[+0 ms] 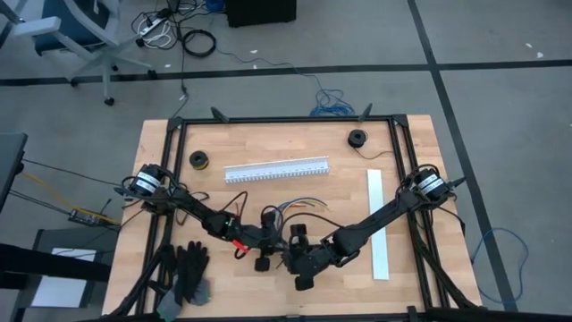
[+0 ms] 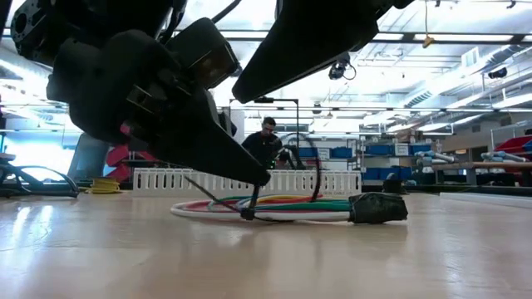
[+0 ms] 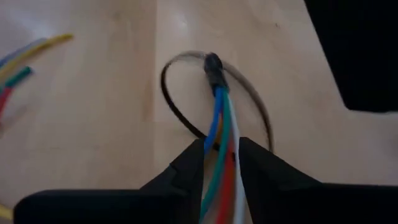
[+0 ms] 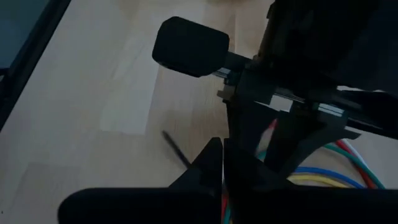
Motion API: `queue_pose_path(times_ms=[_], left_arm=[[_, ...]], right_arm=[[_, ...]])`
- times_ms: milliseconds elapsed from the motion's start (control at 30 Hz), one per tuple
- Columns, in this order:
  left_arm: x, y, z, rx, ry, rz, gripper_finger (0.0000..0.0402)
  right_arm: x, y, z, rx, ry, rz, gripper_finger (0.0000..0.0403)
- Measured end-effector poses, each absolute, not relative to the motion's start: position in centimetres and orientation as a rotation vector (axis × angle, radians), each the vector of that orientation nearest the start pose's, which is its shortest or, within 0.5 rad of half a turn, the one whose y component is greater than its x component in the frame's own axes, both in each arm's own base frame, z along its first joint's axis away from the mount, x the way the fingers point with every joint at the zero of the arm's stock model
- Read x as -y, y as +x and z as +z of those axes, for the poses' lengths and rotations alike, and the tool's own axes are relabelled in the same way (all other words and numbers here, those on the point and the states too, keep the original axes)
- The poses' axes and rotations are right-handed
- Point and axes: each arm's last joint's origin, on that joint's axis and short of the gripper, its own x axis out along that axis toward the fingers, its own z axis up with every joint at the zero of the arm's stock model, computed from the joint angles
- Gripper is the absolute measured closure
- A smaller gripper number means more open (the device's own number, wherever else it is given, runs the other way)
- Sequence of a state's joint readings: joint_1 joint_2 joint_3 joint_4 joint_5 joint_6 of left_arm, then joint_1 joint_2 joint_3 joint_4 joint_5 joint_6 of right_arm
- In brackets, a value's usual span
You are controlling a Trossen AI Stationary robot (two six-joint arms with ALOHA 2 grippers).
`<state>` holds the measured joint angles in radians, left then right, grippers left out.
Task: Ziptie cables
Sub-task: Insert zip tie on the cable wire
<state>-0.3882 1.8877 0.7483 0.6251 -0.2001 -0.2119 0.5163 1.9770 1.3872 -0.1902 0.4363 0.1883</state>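
Note:
The cables, thin red, green, blue, white and yellow wires, lie curled on the wooden table's middle. In the left wrist view they run forward between the fingers of my left gripper to a small dark end, where a thin black zip tie loop circles them. My left gripper is slightly open above the bundle. My right gripper is shut just beside it. A thin dark strip runs on the table up to its fingers. A dark plug rests on the table. My left gripper has its two fingers just above the cable bundle, a short way back from the bundle's dark end. The fingers slant down and point along the wires, which run out past the fingertips. My right gripper is shut beside the thin dark strip; whether it touches it I cannot tell.
A long white slotted channel lies behind the cables, and a flat white strip lies at the right. Two black rolls sit near the far edge. Black gloves lie front left. A person is beyond the table.

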Motion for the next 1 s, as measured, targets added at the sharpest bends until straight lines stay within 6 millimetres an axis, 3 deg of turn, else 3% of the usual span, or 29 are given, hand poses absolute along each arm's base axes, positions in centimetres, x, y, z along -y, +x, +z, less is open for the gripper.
queue_pose_path(times_ms=[267, 467, 800, 1000], left_arm=[[12.4, 31.5, 10.3, -0.598, -0.062, -0.143, 0.0324], [12.3, 31.4, 10.3, -0.610, -0.066, -0.137, 0.0325], [12.0, 30.6, 13.2, -0.602, -0.019, -0.105, 0.0326], [14.3, 29.1, 15.0, -0.528, 0.067, -0.066, 0.0326]], right_arm=[[-20.0, 37.8, 19.3, -0.697, -0.149, -0.035, 0.0402], [-20.9, 36.5, 18.8, -0.750, -0.174, -0.079, 0.0403], [-23.0, 34.5, 18.5, -0.751, -0.161, -0.141, 0.0403], [-23.2, 34.3, 18.5, -0.743, -0.055, -0.176, 0.0403]])
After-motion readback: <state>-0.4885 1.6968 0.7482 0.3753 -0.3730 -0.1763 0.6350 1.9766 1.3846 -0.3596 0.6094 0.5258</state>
